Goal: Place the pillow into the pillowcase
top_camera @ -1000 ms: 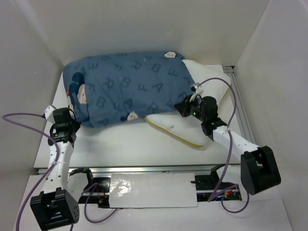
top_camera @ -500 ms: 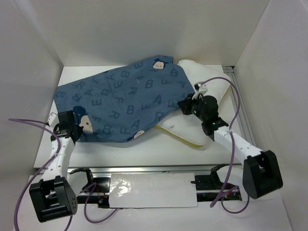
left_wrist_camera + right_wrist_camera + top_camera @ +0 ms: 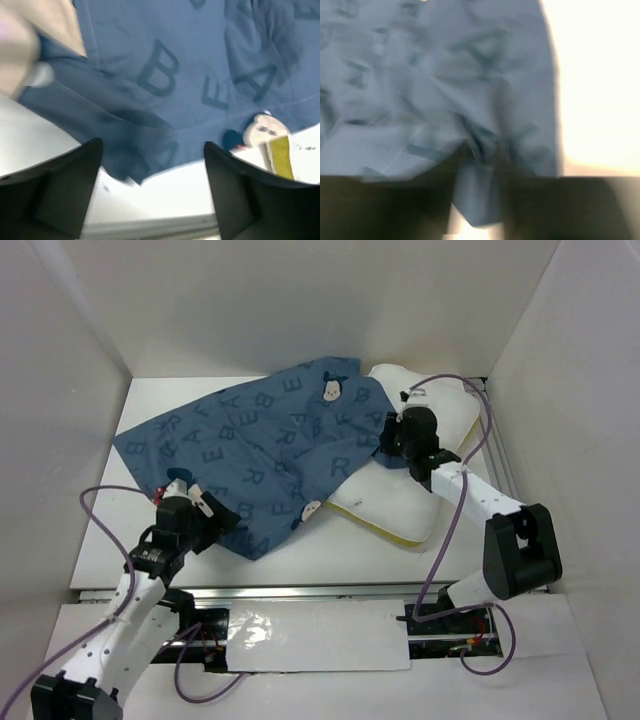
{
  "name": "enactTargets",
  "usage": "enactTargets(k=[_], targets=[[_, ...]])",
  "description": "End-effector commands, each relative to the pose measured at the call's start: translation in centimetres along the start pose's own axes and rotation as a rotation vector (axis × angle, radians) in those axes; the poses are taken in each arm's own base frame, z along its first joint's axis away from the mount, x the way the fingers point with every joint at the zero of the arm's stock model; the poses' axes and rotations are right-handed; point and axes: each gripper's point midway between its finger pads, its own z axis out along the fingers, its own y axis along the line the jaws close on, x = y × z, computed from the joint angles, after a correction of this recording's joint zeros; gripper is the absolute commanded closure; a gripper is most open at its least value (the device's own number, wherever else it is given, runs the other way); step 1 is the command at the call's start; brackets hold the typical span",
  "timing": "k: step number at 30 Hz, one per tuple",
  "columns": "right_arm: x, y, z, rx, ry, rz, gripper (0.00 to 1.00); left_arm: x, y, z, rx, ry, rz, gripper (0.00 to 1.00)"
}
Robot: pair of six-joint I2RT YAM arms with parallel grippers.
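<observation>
Swung inward, the left gripper (image 3: 152, 150) now hangs spread and empty at the near corner of the pillowcase (image 3: 260, 445), whose cloth has dropped flatter on the table (image 3: 330, 550). Beyond, the pillow (image 3: 400, 500) lies on the right, largely outside the case's mouth, so stuffing looks far from done. Farthest back, the right gripper (image 3: 385, 440) has moved up to that mouth's hem; blur hides whether it pinches cloth.

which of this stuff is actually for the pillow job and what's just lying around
For the job: pillow; pillowcase, drawn partly over it.
Just there: purple cables; metal rail at the right; nothing else loose shows.
</observation>
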Motion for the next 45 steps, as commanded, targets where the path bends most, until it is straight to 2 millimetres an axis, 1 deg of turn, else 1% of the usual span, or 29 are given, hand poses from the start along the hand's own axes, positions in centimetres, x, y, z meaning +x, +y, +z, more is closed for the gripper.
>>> enactTargets(k=[1, 3, 4, 5, 8, 9, 11, 12, 16, 17, 18, 19, 20, 21, 22, 23, 24, 25, 26, 27, 29, 30, 31, 32, 33, 35, 40, 42, 45], targets=[[-1.0, -2.8, -3.1, 0.109, -0.016, -0.011, 0.47, -1.6, -2.8, -0.9, -0.012, -0.021, 0.065, 0.00], [-1.4, -3.0, -4.0, 0.112, -0.039, 0.008, 0.21, -1.9, -3.0, -0.4, -0.089, -0.024, 0.124, 0.00], [-2.4, -2.5, -4.8, 0.087, -0.067, 0.012, 0.14, -3.5, -4.6, -1.0, -0.092, -0.060, 0.135, 0.00], [-3.8, -1.9, -5.2, 0.066, -0.096, 0.014, 0.07, -3.7, -4.5, -1.1, -0.136, -0.053, 0.154, 0.00], [-5.8, -0.4, -5.6, 0.003, -0.118, 0.014, 0.06, -6.6, -6.5, -1.4, -0.229, -0.115, 0.190, 0.00], [-7.4, 0.4, -5.7, -0.022, -0.138, 0.024, 0.06, -7.1, -6.8, -1.3, -0.253, -0.120, 0.212, 0.00], [-6.9, 1.9, -4.2, -0.071, -0.079, 0.013, 0.08, -9.3, -8.2, -0.6, -0.303, -0.161, 0.246, 0.00], [-8.2, 3.7, -3.8, -0.113, -0.091, -0.011, 0.16, -10.5, -8.0, -0.1, -0.332, -0.179, 0.237, 0.00], [-6.2, 7.7, 0.9, -0.230, 0.029, -0.058, 0.41, -13.6, -7.8, 3.8, -0.413, -0.161, 0.286, 0.02], [-3.5, 8.7, 3.1, -0.276, 0.113, -0.062, 0.47, -14.9, -8.5, 4.6, -0.403, -0.159, 0.305, 0.11], [-4.8, 10.4, 3.8, -0.315, 0.102, -0.069, 0.47, -15.5, -8.2, 5.7, -0.419, -0.141, 0.288, 0.19], [-4.5, 11.3, 4.7, -0.334, 0.120, -0.073, 0.47, -15.1, -6.4, 7.7, -0.478, -0.083, 0.292, 0.26], [-2.0, 11.5, 7.2, -0.338, 0.182, -0.099, 0.47, -16.7, -5.9, 8.4, -0.490, -0.086, 0.266, 0.29], [-1.2, 11.9, 8.2, -0.328, 0.208, -0.105, 0.42, -17.2, -5.0, 9.2, -0.516, -0.079, 0.253, 0.29], [-2.9, 13.8, 9.0, -0.348, 0.174, -0.131, 0.40, -17.4, -4.2, 10.1, -0.533, -0.061, 0.237, 0.35], [-2.0, 14.5, 10.1, -0.354, 0.195, -0.146, 0.40, -17.2, -2.3, 11.8, -0.566, -0.011, 0.210, 0.38], [-0.4, 15.4, 12.3, -0.344, 0.231, -0.172, 0.40, -18.1, -2.1, 12.5, -0.574, -0.013, 0.211, 0.41], [3.2, 14.4, 14.3, -0.305, 0.322, -0.176, 0.40, -17.5, -0.6, 13.7, -0.623, 0.034, 0.198, 0.47], [1.3, 16.0, 14.1, -0.331, 0.276, -0.182, 0.40, -18.1, 0.0, 13.5, -0.645, 0.018, 0.193, 0.47], [3.9, 15.2, 15.8, -0.297, 0.334, -0.187, 0.40, -17.5, 1.2, 14.7, -0.682, 0.041, 0.200, 0.47], [3.9, 16.8, 16.8, -0.304, 0.310, -0.201, 0.40, -16.3, 2.5, 15.4, -0.719, 0.089, 0.205, 0.47], [5.6, 15.9, 18.0, -0.264, 0.332, -0.196, 0.40, -15.8, 3.7, 16.0, -0.744, 0.109, 0.191, 0.49], [5.9, 17.2, 18.2, -0.266, 0.324, -0.200, 0.40, -15.4, 4.9, 16.0, -0.768, 0.121, 0.167, 0.53], [6.4, 17.5, 18.5, -0.263, 0.325, -0.207, 0.40, -14.7, 5.4, 16.2, -0.762, 0.150, 0.138, 0.60], [8.0, 17.0, 19.5, -0.245, 0.347, -0.211, 0.40, -13.9, 5.7, 16.4, -0.759, 0.179, 0.133, 0.81], [9.3, 18.7, 19.6, -0.249, 0.351, -0.236, 0.40, -12.1, 6.8, 16.4, -0.774, 0.233, 0.128, 0.98], [14.8, 20.5, 20.5, -0.268, 0.414, -0.239, 0.40, -6.6, 8.6, 14.9, -0.819, 0.331, 0.170, 1.00], [17.2, 21.9, 20.5, -0.329, 0.446, -0.210, 0.40, -3.7, 7.8, 14.1, -0.784, 0.389, 0.204, 1.00], [18.7, 25.6, 19.9, -0.450, 0.445, -0.193, 0.43, -1.2, 6.4, 12.5, -0.803, 0.405, 0.251, 1.00]])
